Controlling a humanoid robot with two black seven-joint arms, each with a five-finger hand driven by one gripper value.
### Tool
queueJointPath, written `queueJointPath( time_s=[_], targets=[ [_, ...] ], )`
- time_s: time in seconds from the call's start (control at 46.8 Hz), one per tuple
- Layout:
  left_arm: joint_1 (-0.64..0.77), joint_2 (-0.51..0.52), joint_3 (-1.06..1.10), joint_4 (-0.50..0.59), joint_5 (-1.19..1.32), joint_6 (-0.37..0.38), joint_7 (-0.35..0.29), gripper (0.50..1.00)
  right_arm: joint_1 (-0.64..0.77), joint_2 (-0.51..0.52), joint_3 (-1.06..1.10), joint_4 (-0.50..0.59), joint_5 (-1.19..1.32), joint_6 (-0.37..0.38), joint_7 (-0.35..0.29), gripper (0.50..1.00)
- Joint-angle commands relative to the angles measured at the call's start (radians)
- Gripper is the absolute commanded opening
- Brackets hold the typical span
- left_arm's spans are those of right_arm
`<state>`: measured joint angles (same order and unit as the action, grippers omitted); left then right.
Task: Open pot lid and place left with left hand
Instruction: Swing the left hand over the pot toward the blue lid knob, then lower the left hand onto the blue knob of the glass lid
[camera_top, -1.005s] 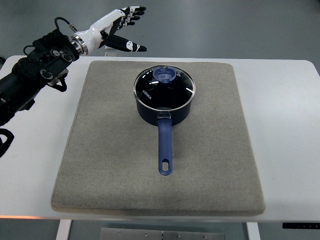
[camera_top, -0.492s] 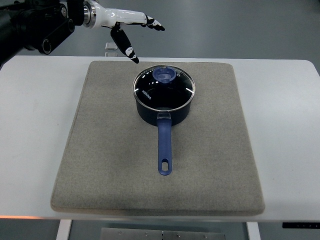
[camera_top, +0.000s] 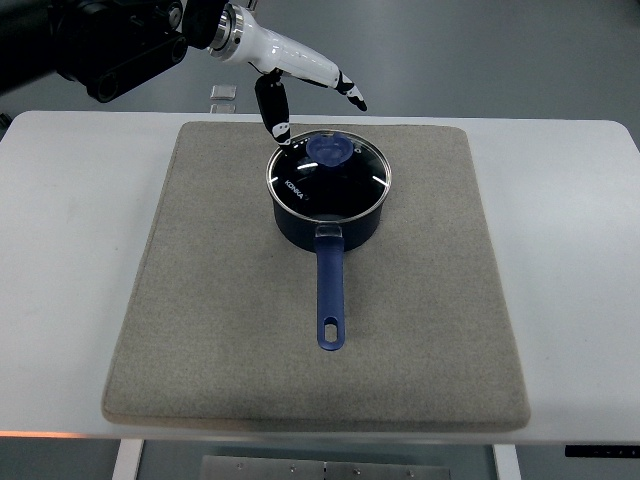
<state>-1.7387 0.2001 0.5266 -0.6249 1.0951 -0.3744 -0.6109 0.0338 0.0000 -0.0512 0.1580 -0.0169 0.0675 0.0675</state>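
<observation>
Your white left hand (camera_top: 300, 75) hovers in the upper middle of the frame, fingers spread and holding nothing. The round glass lid (camera_top: 328, 177) sits on the dark blue saucepan (camera_top: 327, 225) at centre of the grey mat (camera_top: 200, 300). Likely smooth, rigid and breakable, so pinch its blue knob (camera_top: 330, 150) firmly.

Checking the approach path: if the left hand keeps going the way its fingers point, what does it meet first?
Probably the blue knob on the glass lid: the left hand points right and downward just behind the saucepan. Height is unclear from above, so it might pass over it.
</observation>
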Motion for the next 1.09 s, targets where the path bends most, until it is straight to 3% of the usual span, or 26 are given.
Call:
queueJointPath(
  time_s=[0.0, 0.299, 1.069],
  targets=[
    [-0.015, -0.002, -0.002, -0.001, 0.040, 0.000, 0.000, 0.979, 0.000, 0.000, 0.001, 0.000, 0.000, 0.000, 0.000, 0.915],
    [-0.082, -0.004, 0.001, -0.076, 0.055, -0.001, 0.000, 0.979, 0.000, 0.000, 0.001, 0.000, 0.000, 0.000, 0.000, 0.917],
    [-0.070, -0.013, 0.065, -0.119, 0.062, 0.000, 0.000, 0.988, 0.000, 0.000, 0.001, 0.000, 0.000, 0.000, 0.000, 0.917]
  ],
)
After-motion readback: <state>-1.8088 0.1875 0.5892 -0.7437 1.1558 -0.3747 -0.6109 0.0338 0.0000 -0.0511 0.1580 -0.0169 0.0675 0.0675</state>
